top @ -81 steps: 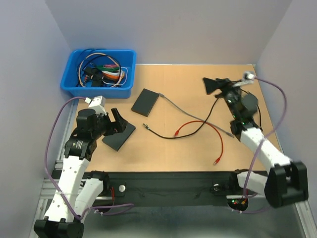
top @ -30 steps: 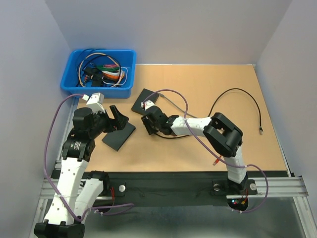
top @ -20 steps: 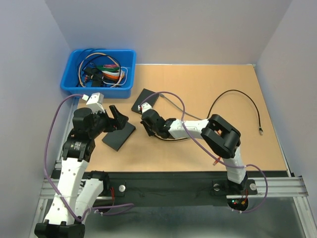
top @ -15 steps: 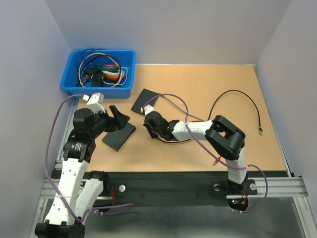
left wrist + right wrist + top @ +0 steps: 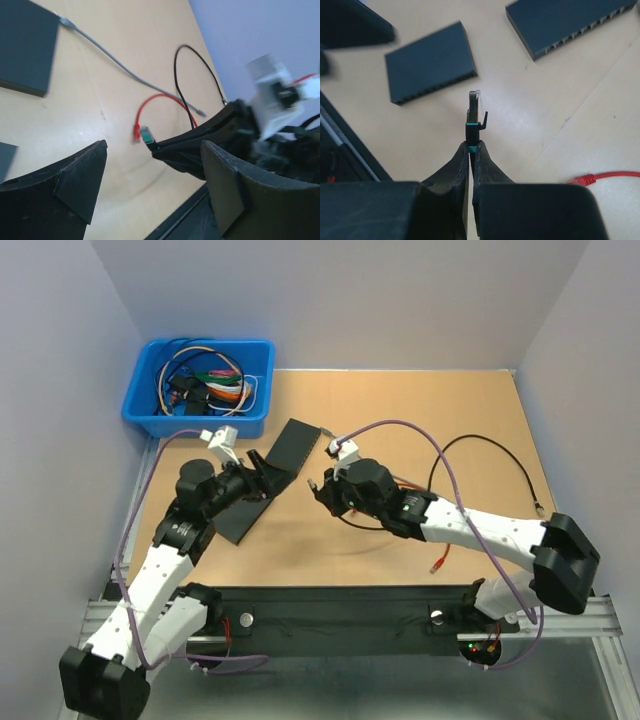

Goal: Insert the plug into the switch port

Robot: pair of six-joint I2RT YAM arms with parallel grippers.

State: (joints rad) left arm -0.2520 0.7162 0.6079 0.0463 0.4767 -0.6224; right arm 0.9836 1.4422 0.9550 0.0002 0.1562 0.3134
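Black plug (image 5: 474,114) stands pinched upright in right claw (image 5: 470,149).

Pale lilac walls (image 5: 350,300) enclose a tan, seemingly wooden tabletop (image 5: 400,400); even lighting.

Robotics lab: walled tabletop (image 5: 420,400), aluminium rail (image 5: 98,612).

Clear-tipped plug (image 5: 474,107) upright (pinched), dark switch (image 5: 430,62) flat
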